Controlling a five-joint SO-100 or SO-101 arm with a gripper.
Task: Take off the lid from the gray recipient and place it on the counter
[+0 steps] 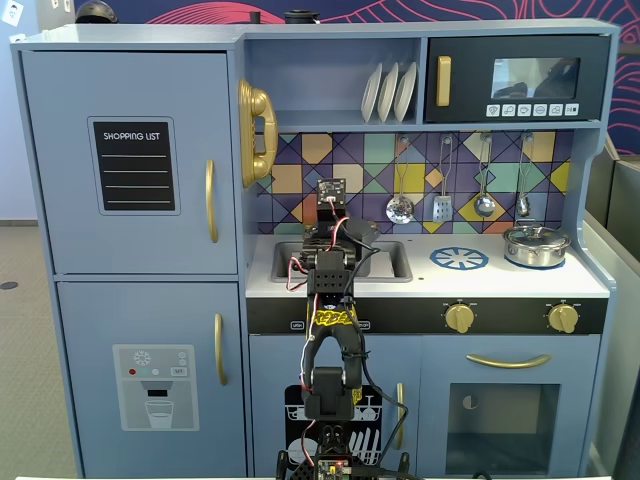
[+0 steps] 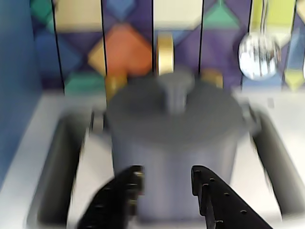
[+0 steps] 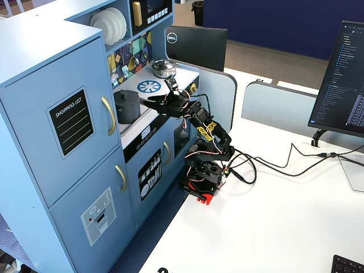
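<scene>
In the wrist view the claw (image 2: 164, 183) fills the bottom edge, its two dark fingers spread apart with a gap between them and nothing held: released. Its tips stand just in front of the gray recipient (image 2: 174, 164); the blur hides whether they touch its wall. The pot stands upright in the sink basin (image 2: 57, 162), whose rim shows on both sides of it. The lid (image 2: 143, 107) lies flat on the pot's mouth, closing it, its small knob (image 2: 175, 93) upright at the centre. Small side handles show at the pot's left and right, blurred.

Behind the pot in that view rise a yellow tap (image 2: 165, 52) and the coloured tile wall (image 2: 126, 47), with a shiny ladle (image 2: 259, 55) hanging at the right.

In a fixed view from the front, the arm (image 1: 330, 330) rises from its base at the bottom edge and reaches over the front of the surface (image 1: 500, 278), covering most of the sink and the pot. To the right lie the blue burner ring (image 1: 459, 258) and, beyond it, the shiny silver pot (image 1: 536, 244) with its own lid on.

In a fixed view from the side, the gray recipient (image 3: 127, 107) stands lidded at the left end of the surface (image 3: 149, 116), the claw (image 3: 152, 102) level with its upper wall and close beside it. The burner ring (image 3: 150, 86) and silver pot (image 3: 163, 69) lie farther along.
</scene>
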